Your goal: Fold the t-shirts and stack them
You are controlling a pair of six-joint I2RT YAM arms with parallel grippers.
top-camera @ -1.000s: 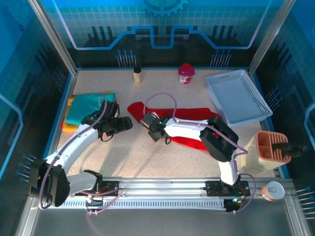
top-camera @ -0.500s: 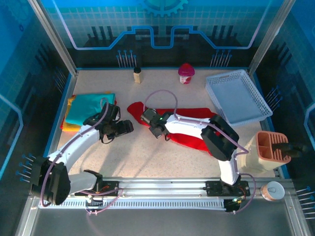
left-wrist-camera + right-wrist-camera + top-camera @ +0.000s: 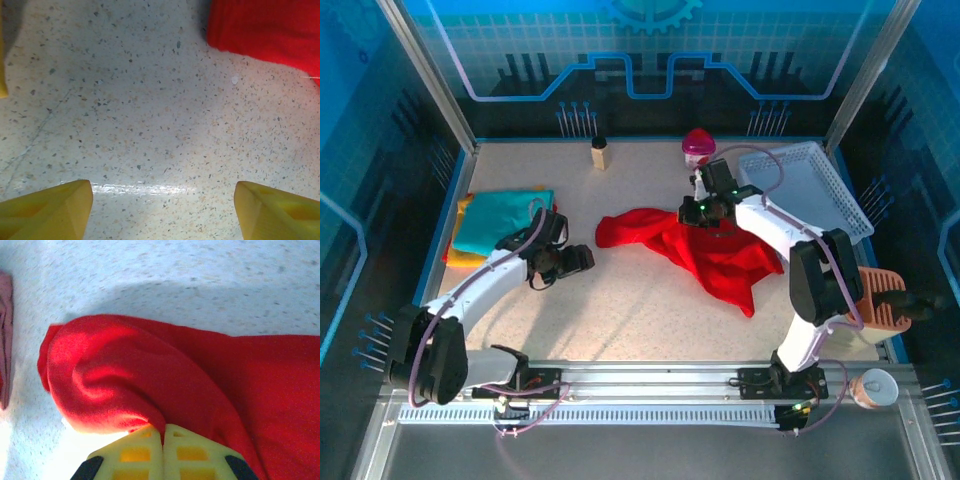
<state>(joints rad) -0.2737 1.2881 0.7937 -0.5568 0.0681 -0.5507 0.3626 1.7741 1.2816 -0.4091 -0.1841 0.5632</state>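
At mid-table the red t-shirt (image 3: 710, 250) lies bunched, one fold drawn up because the right gripper (image 3: 163, 431) is clenched on it, its arm reaching far out beside the basket (image 3: 805, 195). The folded stack (image 3: 500, 222) sits at the left. Near it the left gripper (image 3: 582, 260) hovers low, jaws spread, holding nothing.

Bare table (image 3: 640, 320) nearside (red shirt (image 3: 720, 260) beyond)

top view looking down on the whole table (image 3: 650, 300), wrist views close above it (all share the red t-shirt (image 3: 720, 255))
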